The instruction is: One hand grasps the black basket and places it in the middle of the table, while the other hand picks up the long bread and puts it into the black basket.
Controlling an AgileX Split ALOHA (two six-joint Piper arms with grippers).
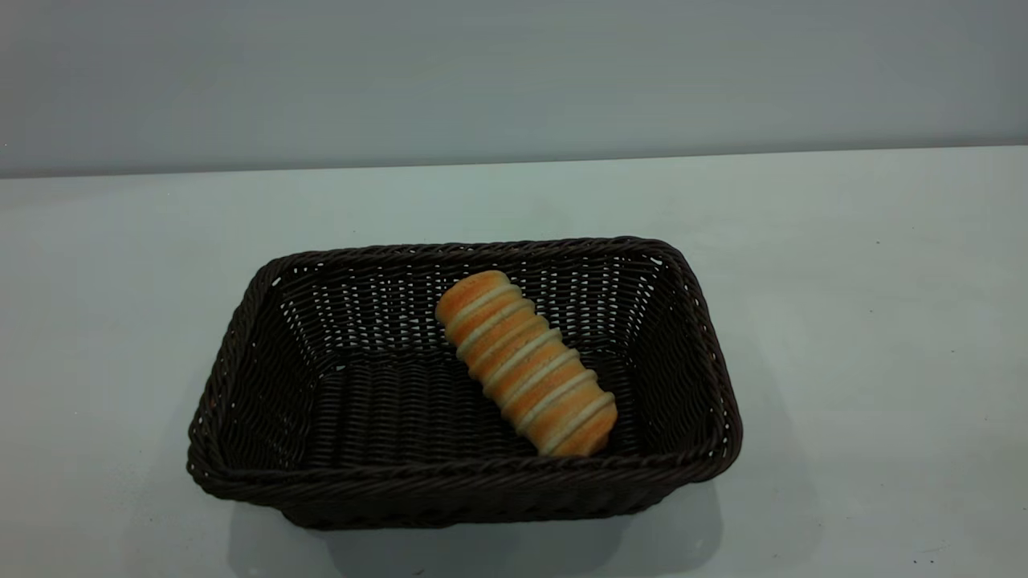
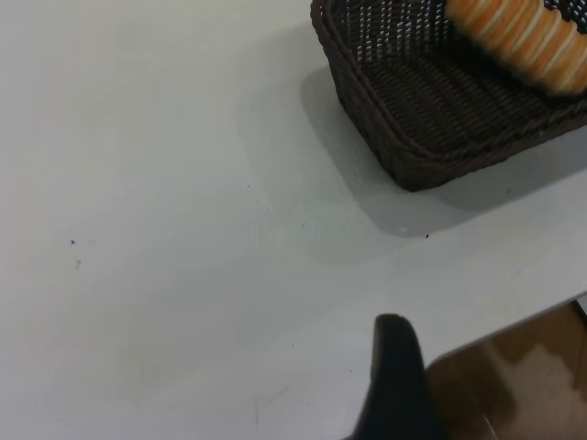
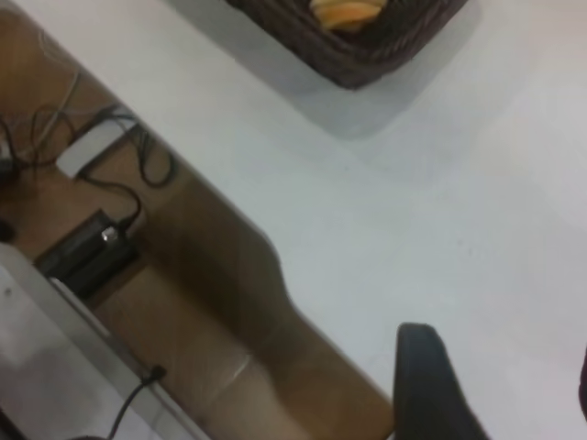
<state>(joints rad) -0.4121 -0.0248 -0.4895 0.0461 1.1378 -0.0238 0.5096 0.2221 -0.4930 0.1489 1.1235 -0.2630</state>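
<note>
The black basket (image 1: 466, 475) stands on the white table (image 1: 843, 281) near its middle. The long bread (image 1: 526, 373) lies slantwise inside it, on the basket floor toward the right side. No gripper shows in the exterior view. In the left wrist view the basket (image 2: 413, 137) with the bread (image 2: 523, 37) is far from my left gripper (image 2: 486, 403), which is open and empty over the table's edge; only one finger (image 2: 396, 385) shows. In the right wrist view my right gripper (image 3: 503, 394) is open and empty, far from the basket (image 3: 367, 55) and bread (image 3: 344, 11).
A grey wall runs behind the table. Beyond the table's front edge lies brown floor (image 2: 523, 367). In the right wrist view cables and a black box (image 3: 87, 247) lie on that floor.
</note>
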